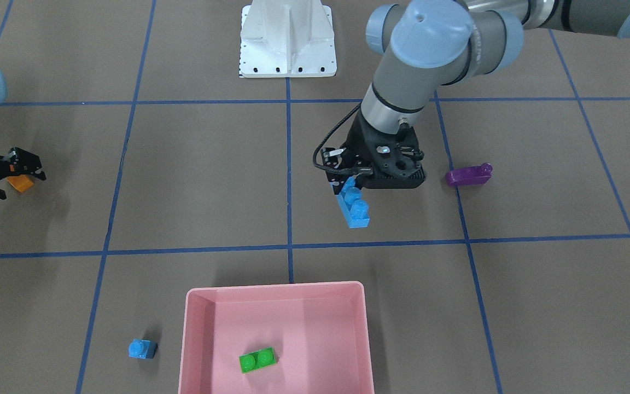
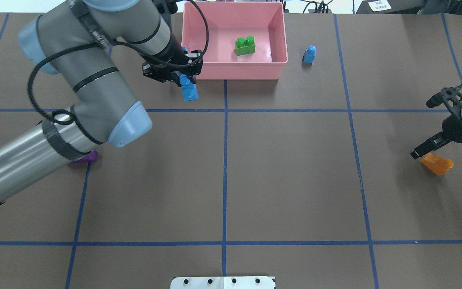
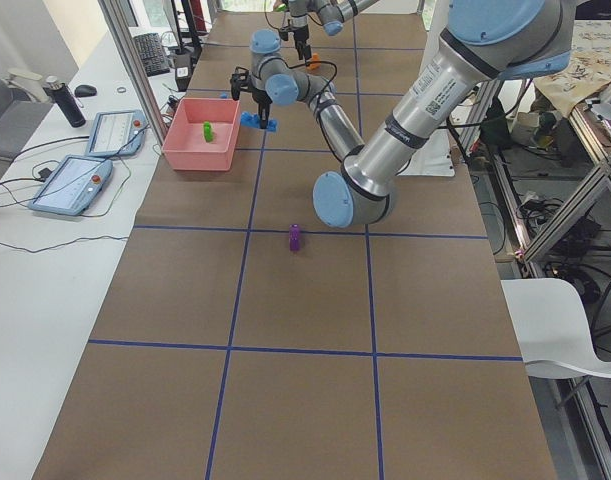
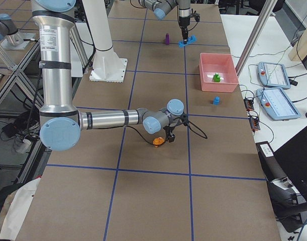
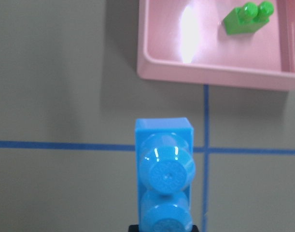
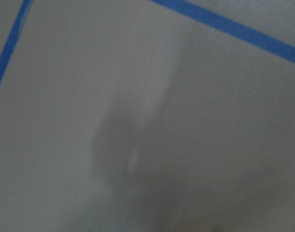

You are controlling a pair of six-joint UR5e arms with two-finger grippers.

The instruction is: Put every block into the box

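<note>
Long blue brick [image 5: 164, 169] (beside box [image 5: 210, 77]) in left tool [image 2: 181, 77].

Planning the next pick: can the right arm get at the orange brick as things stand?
Probably yes: the right gripper is open, holds nothing, and sits right at the orange brick, with nothing else near it.

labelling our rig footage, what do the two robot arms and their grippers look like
The left arm and right arm are round grey tubes with pale blue joint caps and silver sections. Each carries a white label with dark print. A black cable loops along the left wrist. The left gripper and right gripper are black two-finger units.
</note>
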